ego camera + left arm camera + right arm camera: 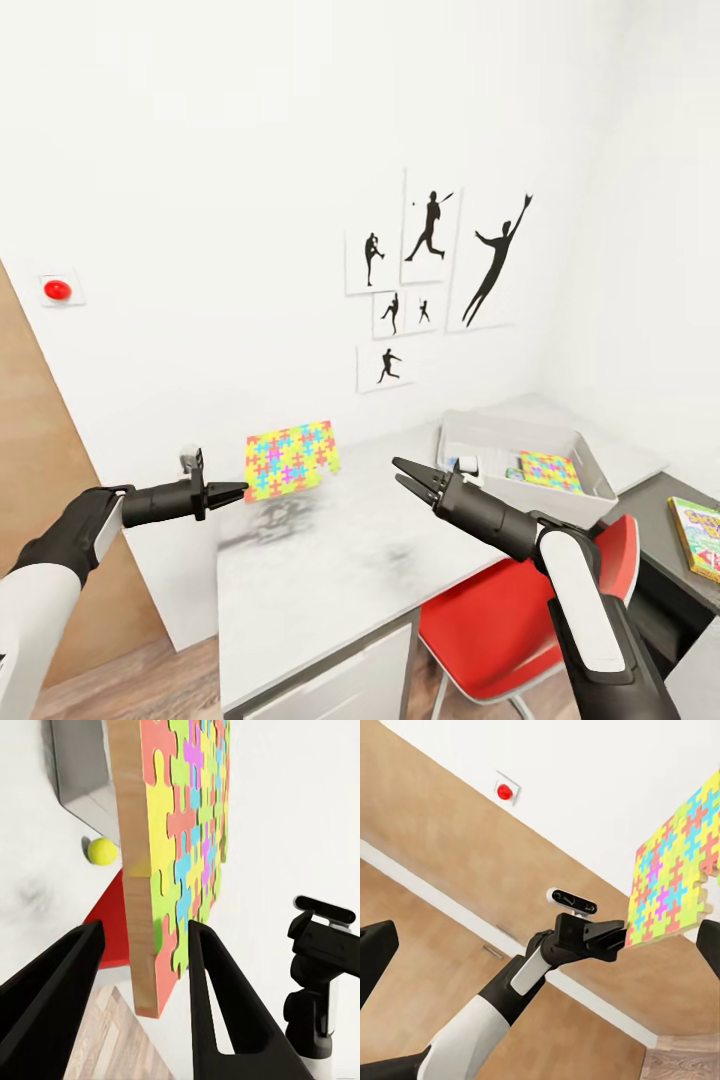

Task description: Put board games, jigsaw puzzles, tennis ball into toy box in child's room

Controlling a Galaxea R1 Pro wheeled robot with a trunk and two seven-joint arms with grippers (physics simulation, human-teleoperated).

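My left gripper [238,489] is shut on the lower corner of a yellow jigsaw puzzle [291,459] with many-coloured pieces and holds it upright above the light grey table [330,580]. The left wrist view has the slab [180,847] edge-on between the fingers [217,997], with the tennis ball [102,850] beyond it. To the right stands the grey toy box [600,478], and another jigsaw puzzle [551,470] lies inside it. My right gripper [398,471] hangs open and empty between the held puzzle and the box. A green-edged board game [699,535] lies on the dark grey section.
A red chair [500,630] is tucked under the table below my right arm. Sports silhouette pictures [430,270] hang on the white wall, and a red button [57,290] is mounted at the left. A wooden panel [40,450] stands at the far left.
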